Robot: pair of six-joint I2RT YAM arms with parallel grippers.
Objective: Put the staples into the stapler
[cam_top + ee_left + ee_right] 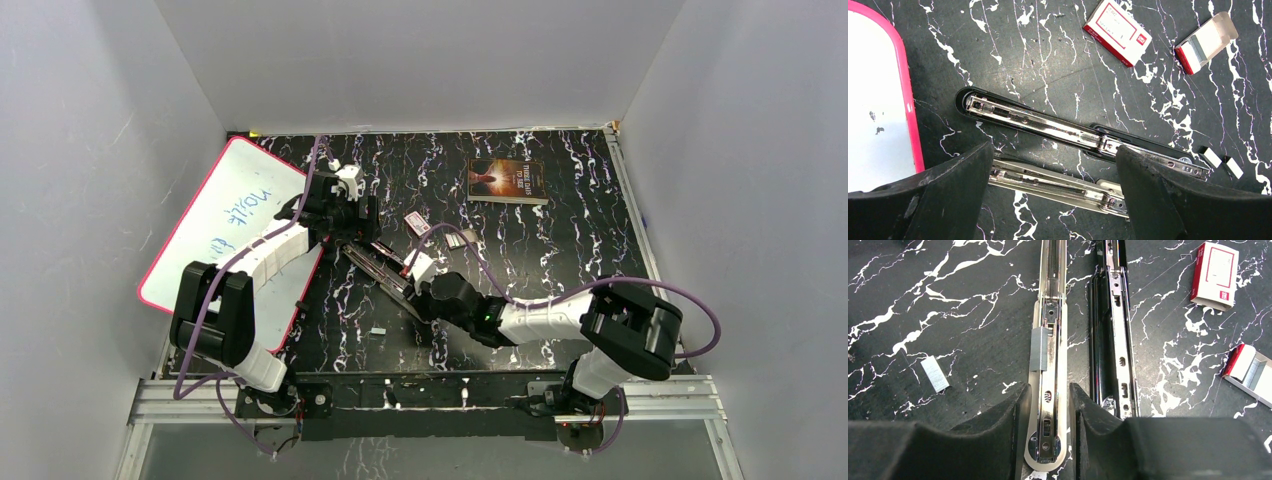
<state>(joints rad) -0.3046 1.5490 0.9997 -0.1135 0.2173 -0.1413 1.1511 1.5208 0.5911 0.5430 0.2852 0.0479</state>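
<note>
A: How does the right gripper (1048, 390) stand?

B: Its jaws sit partly apart, one on each side of the near end of the light stapler (1053, 315). That stapler lies opened flat on the black marbled table (580, 240). Whether the jaws pinch it or only flank it cannot be told.

A: And the staples?

B: One staple strip (1038, 349) lies along the light stapler's rail, at 12 o'clock from that gripper, against the rail's 9 o'clock edge. Whether it sits in the channel is unclear. A loose strip (934, 374) rests on the table at 10 o'clock, apart from the stapler.

A: The left gripper (1053, 147)?

B: It is spread wide and holds nothing, with the light stapler running between its fingers. At 12 o'clock from it the black stapler (1073, 132) lies opened flat too, just beside the light one. Two short strips (1211, 156) lie by the black stapler's 3 o'clock tip.

A: Farther out?

B: In the left wrist view a closed staple box (1118, 31) and an open box (1205, 42) lie at 1 o'clock. From above, the whiteboard (220, 200) lies at 9 o'clock of the staplers, and a book (507, 181) at 1 o'clock, near the far edge.
</note>
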